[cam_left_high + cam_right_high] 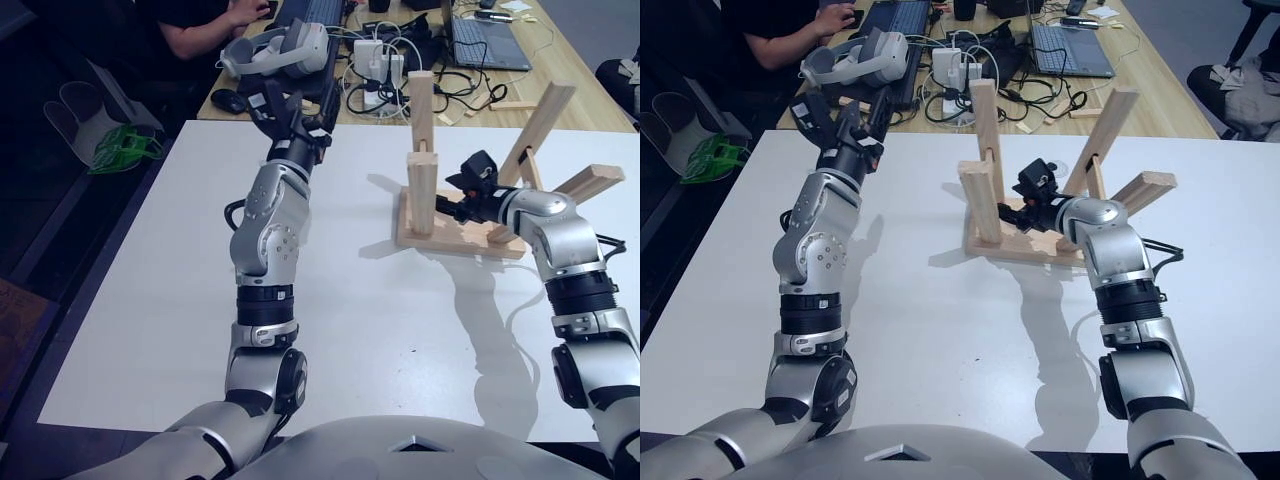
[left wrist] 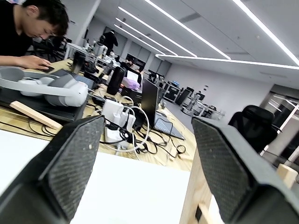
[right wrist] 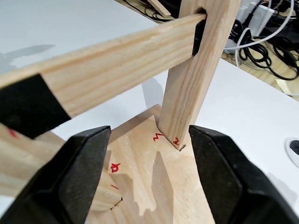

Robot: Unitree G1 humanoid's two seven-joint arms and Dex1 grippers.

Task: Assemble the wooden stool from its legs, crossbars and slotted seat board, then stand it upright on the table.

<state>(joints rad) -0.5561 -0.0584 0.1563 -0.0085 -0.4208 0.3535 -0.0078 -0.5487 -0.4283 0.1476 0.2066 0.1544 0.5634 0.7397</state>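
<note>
The stool lies upside down on the white table (image 1: 150, 300), right of centre, with its seat board (image 1: 440, 238) flat on the surface. Two legs stand upright in slots. Two more legs (image 1: 540, 120) (image 1: 592, 180) lean outward at the far right. A crossbar (image 3: 117, 65) enters the upright legs about halfway up. My right gripper (image 1: 455, 197) is open above the seat board (image 3: 154, 186), its fingers (image 3: 79, 177) between the stool's legs. My left gripper (image 1: 283, 105) is open and holds nothing, raised over the table's far edge, left of the stool.
Behind the table runs a wooden desk with a headset (image 1: 275, 50), a laptop (image 1: 485, 45), a power strip and tangled cables (image 1: 375, 75). A green object (image 1: 125, 145) lies off the table's far left corner. The near and left parts of the table are bare.
</note>
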